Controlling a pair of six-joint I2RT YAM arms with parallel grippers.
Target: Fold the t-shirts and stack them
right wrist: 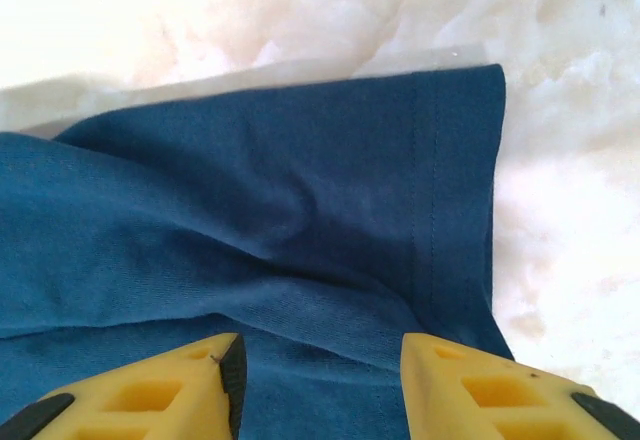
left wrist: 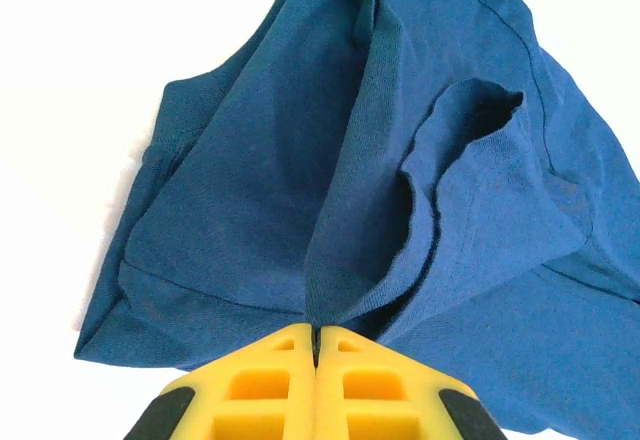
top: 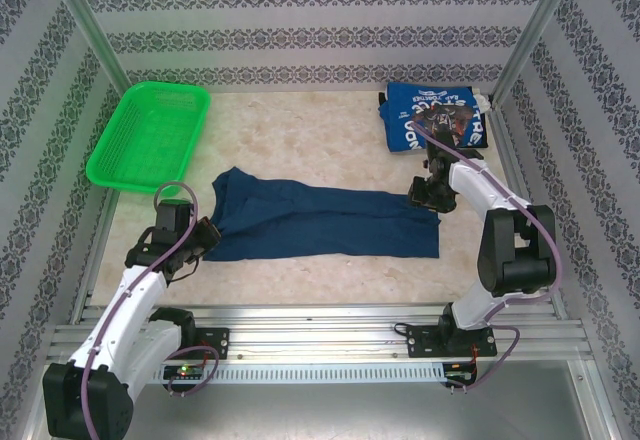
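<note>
The navy shirt (top: 330, 222) was laid crosswise, pinched by the left tool (left wrist: 315, 337). Its hem was straddled by the open right tool (right wrist: 320, 348).

A pale, cream marbled surface (top: 330, 130) lay under bright, even light, closed in on three sides by walls papered in white with grey ornamental bands (top: 320, 20), with slanting silver metal posts (top: 90, 30) at the back corners and a ribbed aluminium rail (top: 320, 322) along the near edge.
</note>
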